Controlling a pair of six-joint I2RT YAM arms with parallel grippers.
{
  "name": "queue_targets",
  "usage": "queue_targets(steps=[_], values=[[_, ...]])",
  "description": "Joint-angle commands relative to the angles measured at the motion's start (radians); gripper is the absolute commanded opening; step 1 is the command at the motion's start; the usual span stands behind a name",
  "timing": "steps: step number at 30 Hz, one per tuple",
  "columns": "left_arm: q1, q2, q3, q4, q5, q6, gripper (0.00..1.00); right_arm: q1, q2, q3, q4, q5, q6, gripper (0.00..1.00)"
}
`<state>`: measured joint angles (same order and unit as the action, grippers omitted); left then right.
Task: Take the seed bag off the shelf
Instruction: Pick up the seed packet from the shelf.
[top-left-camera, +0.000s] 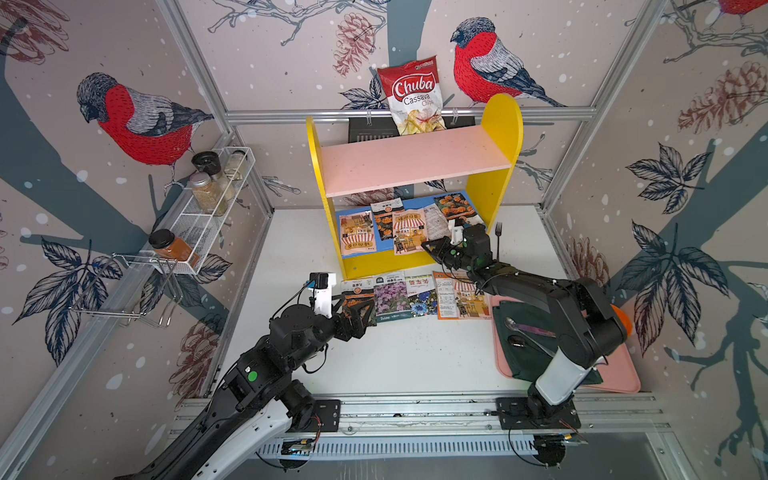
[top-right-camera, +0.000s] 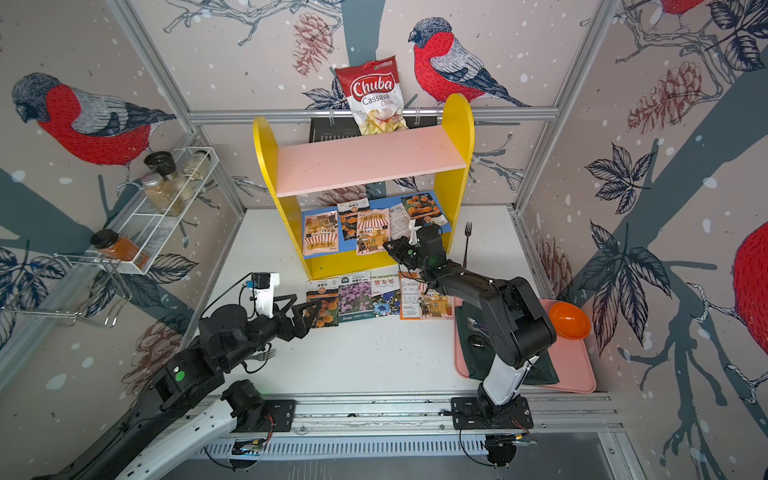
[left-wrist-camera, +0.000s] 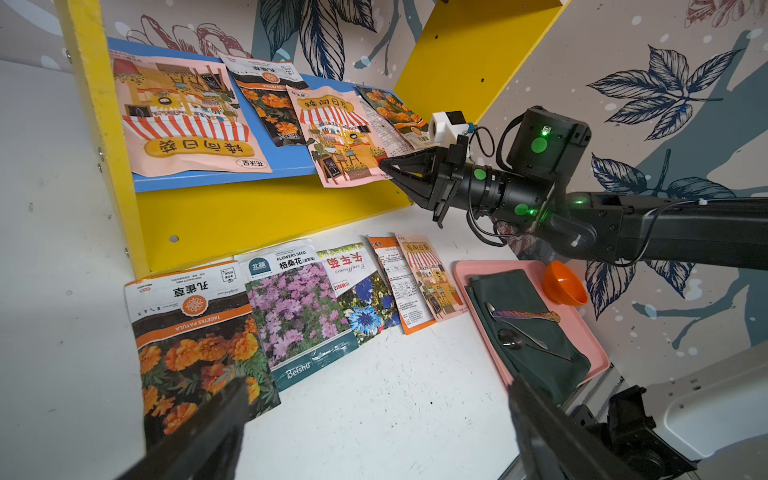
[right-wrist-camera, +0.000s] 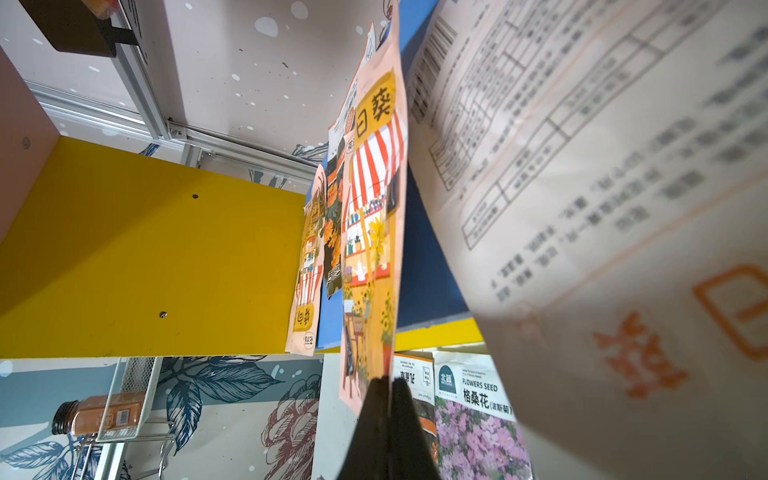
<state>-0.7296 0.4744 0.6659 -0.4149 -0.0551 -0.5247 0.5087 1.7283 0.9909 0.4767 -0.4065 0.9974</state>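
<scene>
Both right fingers (left-wrist-camera: 415, 161) pinch the seed bag (left-wrist-camera: 338, 137); left fingers (left-wrist-camera: 216, 428) splayed.

shelf (top-left-camera: 498, 124) front open; pink board (top-left-camera: 415, 164) caps headroom.

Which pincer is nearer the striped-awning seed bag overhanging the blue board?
Right. The right pincer is shut on the seed bag's corner; the left pincer hangs open over the table's marigold packet.

A lab test cell dressed as a home nook. Aluminium framing (top-left-camera: 291, 115) holds bird-print wall panels (top-left-camera: 266, 50), and two robot arms (top-left-camera: 552, 307) bolt to a rail (top-left-camera: 415, 409).
</scene>
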Motion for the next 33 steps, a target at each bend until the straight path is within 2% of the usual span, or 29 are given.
queue_targets(steps=[1, 9, 15, 21, 25, 33], values=[[0.002, -0.008, 0.004, -0.009, -0.014, -0.005, 0.97, 0.007, 0.001, 0.015, 0.017, -0.007, 0.005, 0.0], [0.002, -0.02, 0.052, -0.078, -0.03, 0.024, 0.97, 0.025, -0.058, -0.007, 0.063, -0.003, -0.009, 0.0], [0.002, -0.031, 0.106, -0.143, 0.02, 0.066, 0.96, 0.049, -0.16, -0.058, 0.066, 0.01, -0.032, 0.0], [0.002, -0.035, 0.148, -0.184, 0.117, 0.072, 0.96, 0.097, -0.287, -0.138, 0.043, 0.076, -0.053, 0.0], [0.002, -0.046, 0.147, -0.189, 0.166, 0.056, 0.96, 0.163, -0.365, -0.197, 0.032, 0.149, -0.06, 0.0], [0.002, -0.073, 0.165, -0.201, 0.184, 0.042, 0.96, 0.375, -0.494, -0.328, 0.038, 0.399, -0.049, 0.0]])
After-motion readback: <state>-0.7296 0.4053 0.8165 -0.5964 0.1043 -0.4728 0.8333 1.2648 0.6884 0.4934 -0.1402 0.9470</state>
